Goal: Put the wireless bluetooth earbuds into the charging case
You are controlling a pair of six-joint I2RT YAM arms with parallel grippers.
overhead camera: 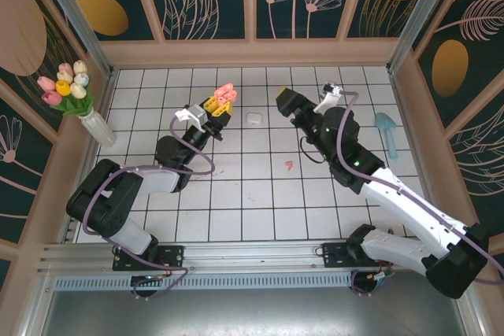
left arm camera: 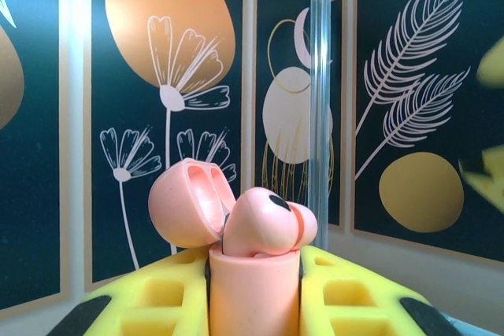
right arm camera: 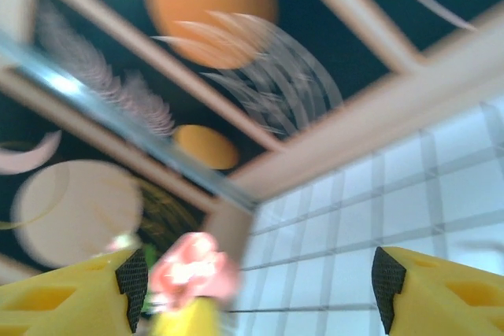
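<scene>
The left pincer (left arm camera: 253, 295) is clenched on the salmon-pink charging case (left arm camera: 253, 281). Its yellow fingers (left arm camera: 169, 293) press the case body from both sides at the bottom middle of the left wrist view. That close view gives what the overhead camera is too far off to show. The lid (left arm camera: 187, 202) is swung open to the left, and a pink earbud (left arm camera: 272, 222) sits tilted in the mouth of the case, its rounded head above the rim.

The right pincer (right arm camera: 260, 289) is released. In the right wrist view its fingers stand wide apart at the bottom corners, with bare tiles between them. A blurred pink shape sits by the finger at lower left, too smeared to make out.

Only the overhead view lays out the floor. A second pink earbud (overhead camera: 290, 165) lies on the white tiled floor (overhead camera: 236, 210) near the centre of the frame, well apart from both arms. A small white object (overhead camera: 253, 117) lies between the two pincer ends. A turquoise scoop (overhead camera: 387, 131) lies at the right, and a vase of tulips (overhead camera: 98, 125) stands at the left.
</scene>
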